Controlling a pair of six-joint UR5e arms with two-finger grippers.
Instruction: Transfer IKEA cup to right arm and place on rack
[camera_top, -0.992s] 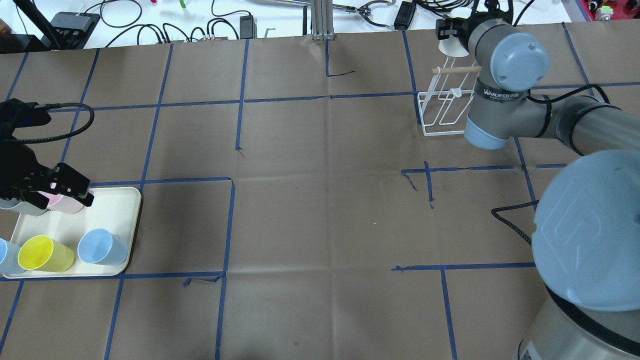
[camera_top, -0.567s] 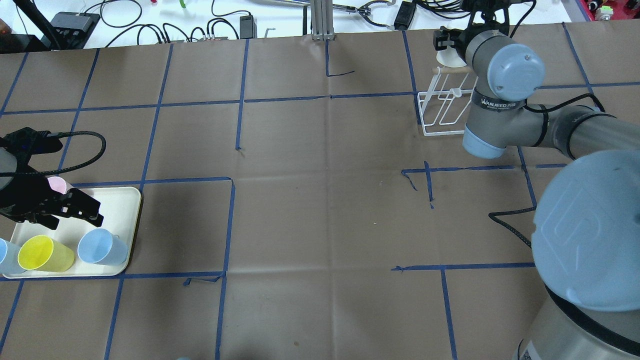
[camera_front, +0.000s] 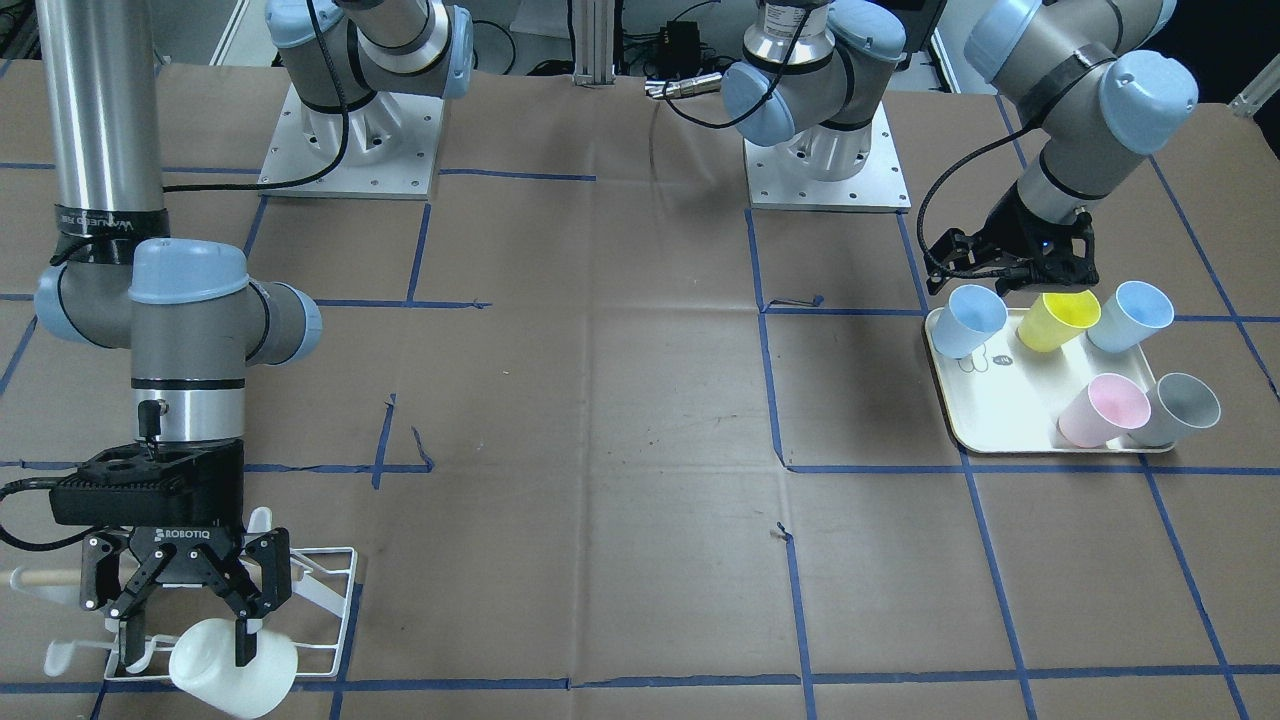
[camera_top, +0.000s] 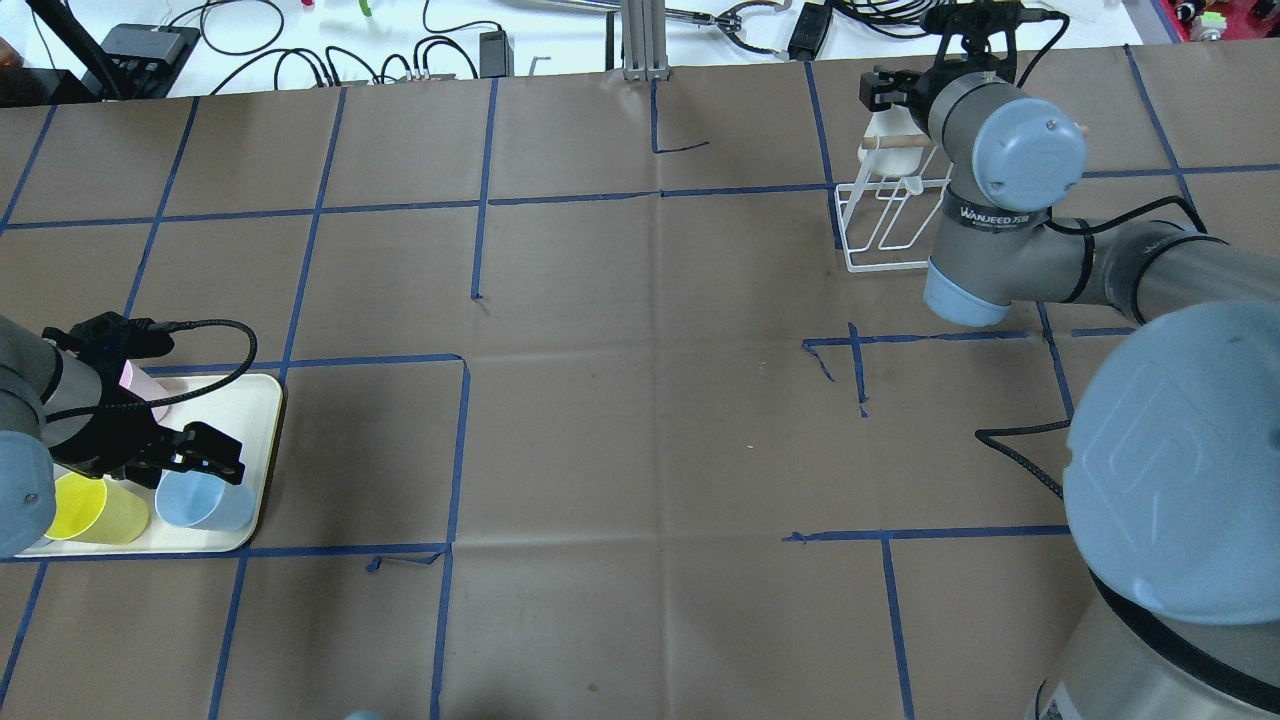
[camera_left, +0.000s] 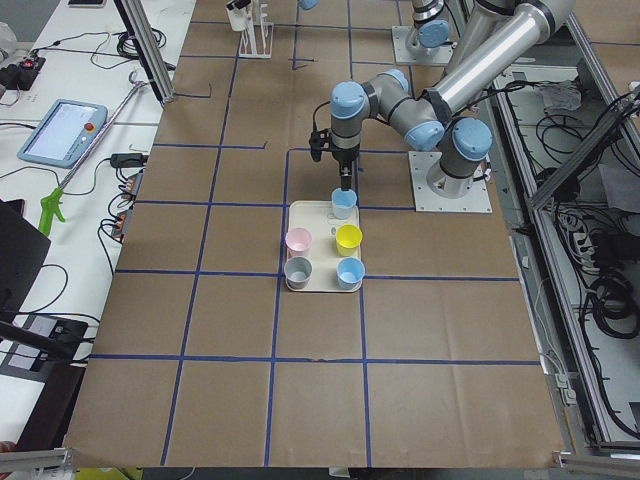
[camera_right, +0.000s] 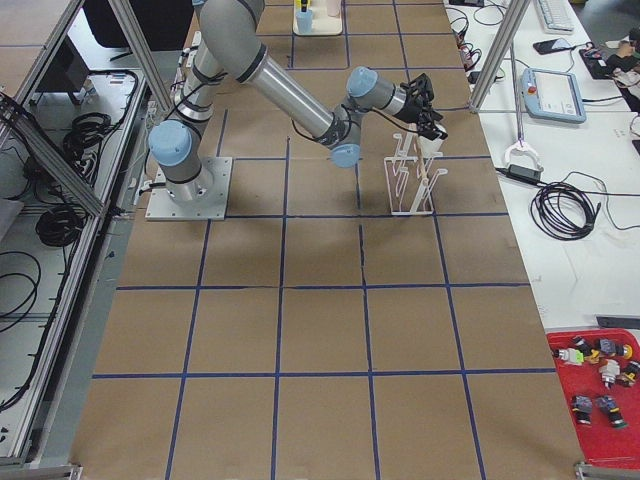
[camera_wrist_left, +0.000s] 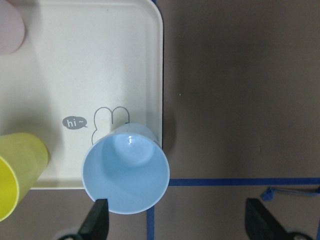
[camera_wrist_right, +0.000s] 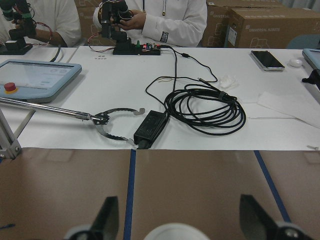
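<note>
- In the right wrist view, the right gripper (camera_wrist_right: 181, 216) has its jaws spread wide. Only the rim of the white cup (camera_wrist_right: 173, 231) shows low between them, touching neither finger, so the gripper has hold of nothing.
- The front-facing view shows what that view cuts off. The cup is tilted at a corner of the rack (camera_front: 335, 590), near the table's edge farthest from the robot. Whether it sits on a prong cannot be told.
- In the overhead view the right arm hides most of this. Only a sliver of cup shows beside the wooden dowel (camera_top: 900, 143).
- In the left wrist view, the left gripper (camera_wrist_left: 178, 222) is also wide open and empty. One finger is at the rim of a light blue cup (camera_wrist_left: 126, 175) at a corner of the tray (camera_wrist_left: 90, 60). The other finger is over bare table.
- The front-facing view shows five cups on the tray, but the left arm covers some of them in the overhead view.
</note>
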